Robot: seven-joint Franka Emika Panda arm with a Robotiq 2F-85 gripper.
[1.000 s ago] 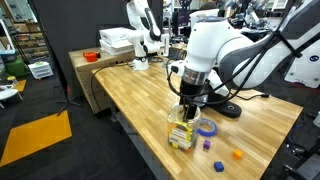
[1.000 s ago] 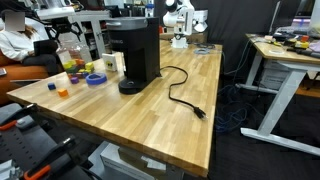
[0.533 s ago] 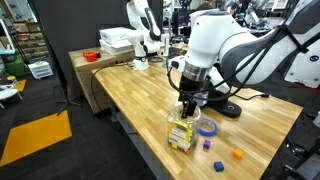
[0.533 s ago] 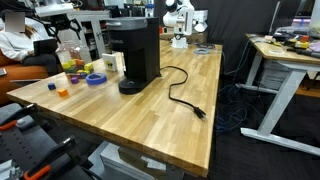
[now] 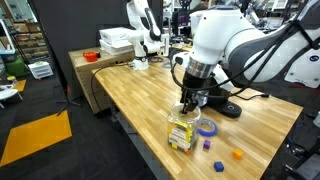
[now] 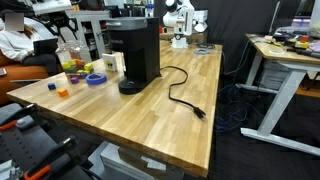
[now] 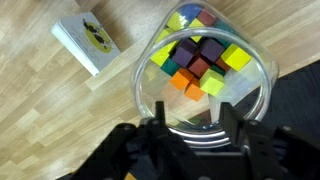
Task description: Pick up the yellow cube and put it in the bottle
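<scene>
The bottle, a squat clear jar (image 5: 181, 133), stands near the table's corner and also shows in an exterior view as the jar (image 6: 72, 62). In the wrist view I look straight down into the jar's wide round mouth (image 7: 262, 62). Several coloured cubes lie inside, and among them is a yellow cube (image 7: 236, 58). My gripper (image 5: 190, 103) hangs just above the mouth. In the wrist view the gripper (image 7: 194, 112) has its two dark fingers apart, with nothing between them.
A blue tape roll (image 5: 207, 127) lies beside the jar, with a purple cube (image 5: 206, 144), a blue cube (image 5: 220, 165) and an orange cube (image 5: 238, 154) loose nearby. A white card box (image 7: 90, 40) lies close to the jar. A black coffee maker (image 6: 135, 50) and its cable (image 6: 185, 95) stand mid-table.
The arm has lifted slightly above the jar. The jar and the loose cubes have not moved.
</scene>
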